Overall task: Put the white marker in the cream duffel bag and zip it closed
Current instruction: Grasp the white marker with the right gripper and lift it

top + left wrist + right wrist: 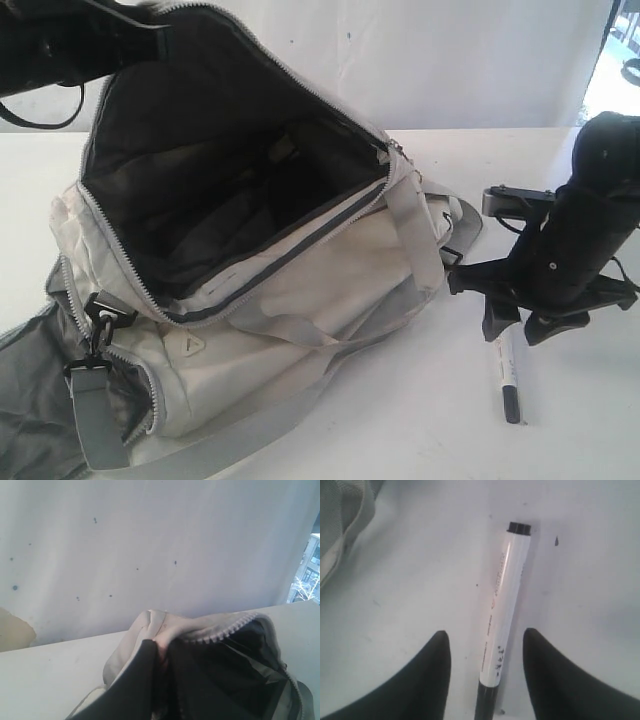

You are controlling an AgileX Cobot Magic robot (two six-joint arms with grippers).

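Big picture first: white table [400,430] w/ the cream duffel bag [300,270] sprawled over its left half. The main zip [120,250] is wide open and you can see dark grey lining right down inside. A grey strap w/ a black buckle [100,305] hangs off the near corner.

Your left gripper [145,30] is up top-left at the bag's far rim, holding that edge lifted. In the left wrist view a black finger [142,680] is pinched on the cream fabric beside the zip teeth, so call it clamped on the bag rim.

Your right gripper [520,330] is down low over the table, right of the bag and clear of it. The jaws are spread, w/ one finger [420,680] each side of the white marker [505,600] and a gap showing on both sides. Nothing gripped. Can't tell if the tips touch the table.

The marker [505,375] lies flat on the tabletop, outside the bag, near its right end. It pokes out from between the fingers toward the table's front edge. The barrel is white w/ small print, dark at both ends.
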